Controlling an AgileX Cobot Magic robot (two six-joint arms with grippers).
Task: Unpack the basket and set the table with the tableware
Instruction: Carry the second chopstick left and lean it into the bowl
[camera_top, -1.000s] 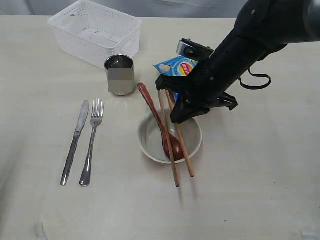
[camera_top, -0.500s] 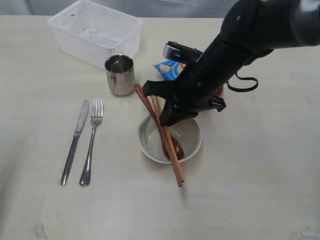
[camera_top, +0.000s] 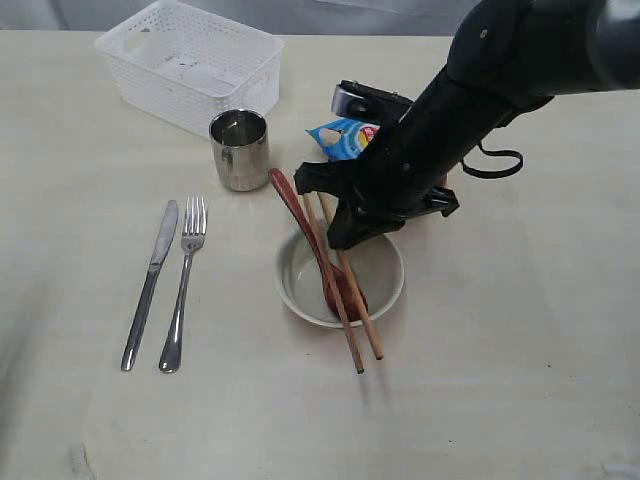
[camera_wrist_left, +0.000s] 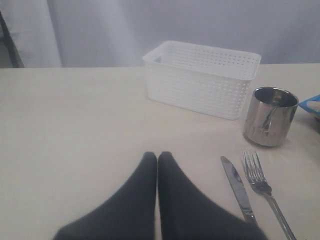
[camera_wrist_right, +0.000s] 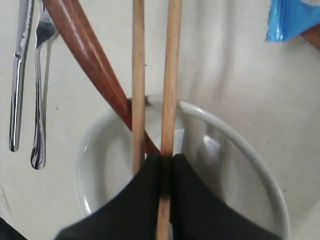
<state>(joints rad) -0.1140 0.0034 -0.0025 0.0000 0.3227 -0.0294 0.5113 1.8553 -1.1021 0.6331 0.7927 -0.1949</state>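
My right gripper (camera_top: 345, 235) hangs over the pale cream bowl (camera_top: 300, 282), shut on one of the wooden chopsticks (camera_wrist_right: 172, 75). The second chopstick (camera_wrist_right: 138, 75) lies just outside one finger. Both chopsticks (camera_top: 362, 335) slant across the bowl, with their far ends in the air past its front rim. The dark wooden spoon (camera_top: 297, 210) leans in the bowl, handle pointing toward the steel cup (camera_top: 240, 150). Knife (camera_top: 150, 280) and fork (camera_top: 183, 285) lie side by side left of the bowl. The white basket (camera_top: 190, 62) stands at the back left. My left gripper (camera_wrist_left: 157, 156) is shut on nothing, high over the table.
A blue crisp bag (camera_top: 343, 137) lies behind the bowl, partly hidden by my right arm. A reddish-brown edge, perhaps the plate (camera_wrist_right: 312, 36), shows beside the bag in the right wrist view. The left wrist view shows the basket (camera_wrist_left: 200, 75), cup (camera_wrist_left: 270, 117), knife (camera_wrist_left: 237, 187) and fork (camera_wrist_left: 260, 182).
My right gripper swung left with the chopsticks, bringing them together, then eased back right. They are now slightly apart again. The spoon handle shifted a little left.
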